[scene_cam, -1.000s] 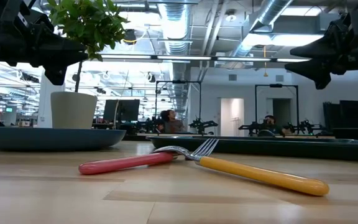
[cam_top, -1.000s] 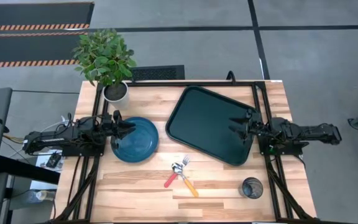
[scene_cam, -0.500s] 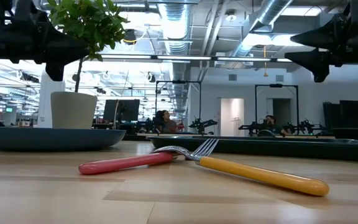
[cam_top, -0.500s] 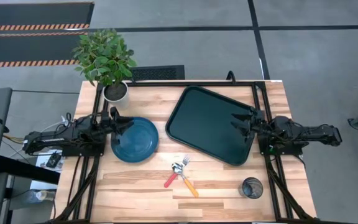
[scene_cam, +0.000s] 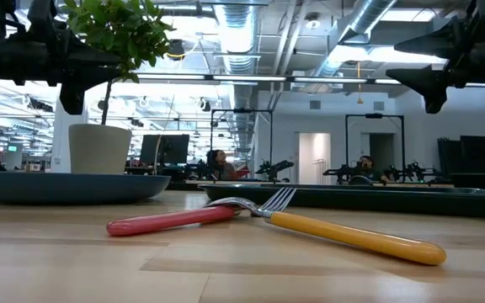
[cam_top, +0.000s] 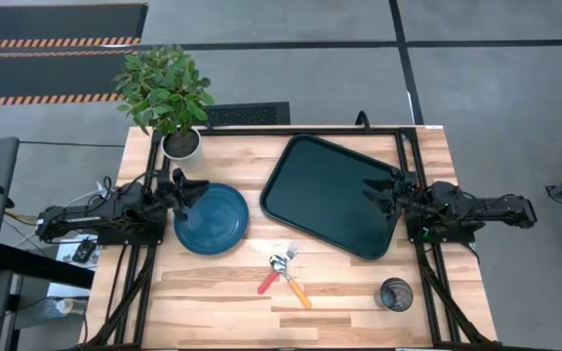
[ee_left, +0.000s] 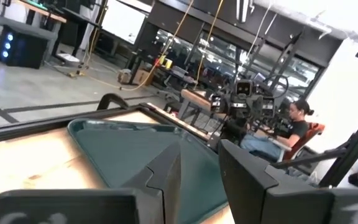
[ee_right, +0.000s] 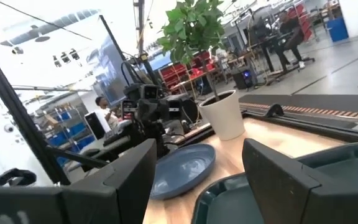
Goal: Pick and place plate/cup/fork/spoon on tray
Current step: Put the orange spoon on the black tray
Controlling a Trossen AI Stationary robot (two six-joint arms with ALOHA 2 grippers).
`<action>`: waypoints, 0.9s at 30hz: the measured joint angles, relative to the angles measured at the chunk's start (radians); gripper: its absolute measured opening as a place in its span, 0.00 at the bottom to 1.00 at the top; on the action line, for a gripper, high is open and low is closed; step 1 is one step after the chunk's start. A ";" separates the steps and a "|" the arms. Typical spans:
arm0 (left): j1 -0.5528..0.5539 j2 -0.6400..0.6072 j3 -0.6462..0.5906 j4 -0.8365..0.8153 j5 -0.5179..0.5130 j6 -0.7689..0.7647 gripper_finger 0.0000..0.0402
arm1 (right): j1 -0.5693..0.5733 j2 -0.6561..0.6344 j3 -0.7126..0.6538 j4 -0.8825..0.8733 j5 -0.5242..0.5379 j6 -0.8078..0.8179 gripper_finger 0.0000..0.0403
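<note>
The teal plate (cam_top: 212, 218) lies flat on the wooden table's left half, and the dark tray (cam_top: 332, 195) lies to its right. Near the front edge the red-handled fork (cam_top: 268, 281) and the orange-handled spoon (cam_top: 298, 291) lie crossed at their metal ends. The dark cup (cam_top: 395, 293) stands upright at the near right. My left gripper (cam_top: 195, 193) hovers over the plate's left rim, pointing level, its fingers a little apart (ee_left: 201, 155) with nothing between them. My right gripper (cam_top: 369, 191) hovers over the tray's right edge, wide open (ee_right: 199, 149) and empty.
A potted plant in a white pot (cam_top: 181, 144) stands at the table's far left corner, just behind the plate. Bare wood shows between the plate and the tray and along the near edge. People sit at desks in the room beyond the table.
Both grippers have stayed in place above the table but have rolled about their own length and tipped slightly upward; in the low view the right one now points level rather than slanting down. Nothing on the table has moved.
</note>
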 joint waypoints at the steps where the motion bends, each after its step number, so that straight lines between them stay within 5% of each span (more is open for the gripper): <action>1: 0.000 0.000 0.000 0.012 -0.002 -0.027 0.24 | -0.002 0.000 0.000 0.003 0.014 0.003 0.66; 7: 0.000 0.000 0.000 0.038 -0.136 -0.152 0.29 | -0.022 0.001 0.022 0.097 0.088 0.043 0.66; 14: 0.000 0.006 0.020 0.020 -0.076 -0.194 0.45 | -0.028 0.049 0.193 -0.013 0.095 0.038 0.66; 21: 0.000 0.059 0.088 0.026 0.043 -0.214 0.63 | -0.028 0.280 0.405 -0.209 0.096 0.043 0.66; 27: 0.000 0.154 0.167 0.017 0.063 -0.214 0.67 | -0.028 0.511 0.579 -0.319 0.096 0.043 0.66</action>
